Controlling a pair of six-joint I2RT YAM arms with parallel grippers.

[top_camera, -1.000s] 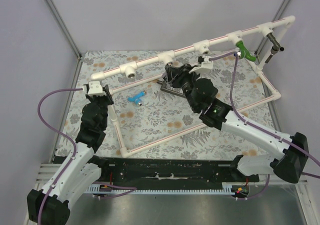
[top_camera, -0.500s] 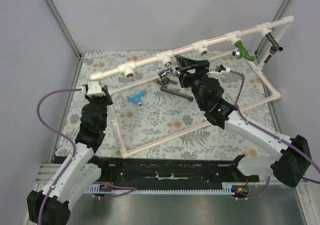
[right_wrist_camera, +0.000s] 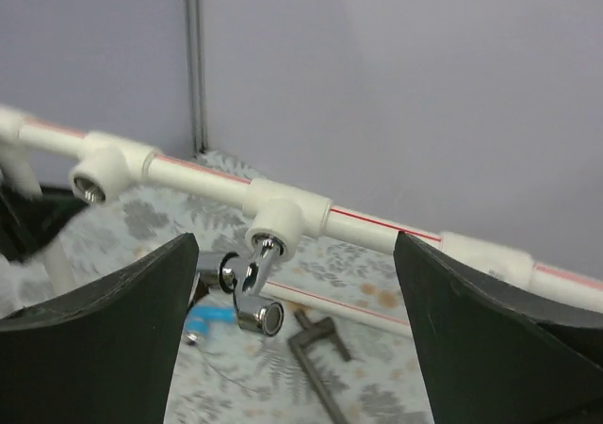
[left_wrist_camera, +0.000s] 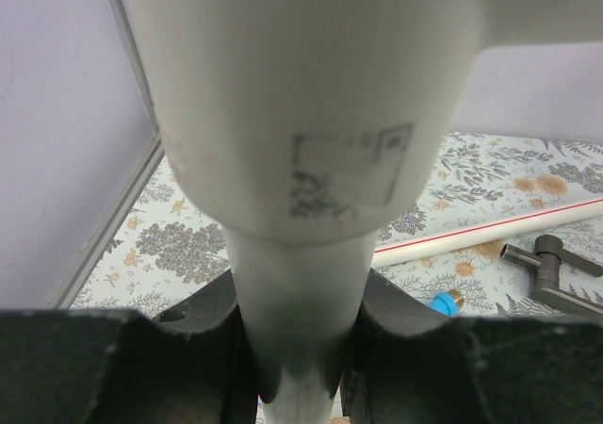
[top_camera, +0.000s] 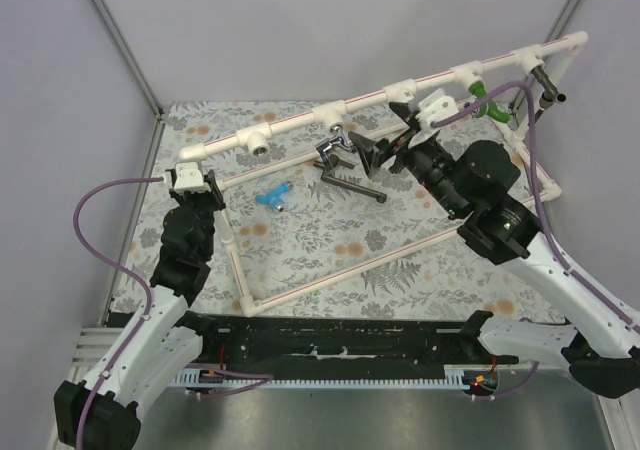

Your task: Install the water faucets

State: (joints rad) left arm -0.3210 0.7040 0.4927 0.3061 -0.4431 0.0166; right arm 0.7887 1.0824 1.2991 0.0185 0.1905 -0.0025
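Two grips: my right gripper [top_camera: 383, 146] gapes wide, just beside silver faucet [right_wrist_camera: 252, 287] hanging from white fitting [right_wrist_camera: 280, 219]; my left gripper [left_wrist_camera: 297, 349] pinches white pipe [left_wrist_camera: 283, 113]. On table [top_camera: 300, 240] lies blue faucet [top_camera: 272, 196].

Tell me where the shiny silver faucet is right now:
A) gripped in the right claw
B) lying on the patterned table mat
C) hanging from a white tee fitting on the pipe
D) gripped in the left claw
C: the silver faucet hangs by its stem from the white tee fitting, and the right claw stands open and clear of it.
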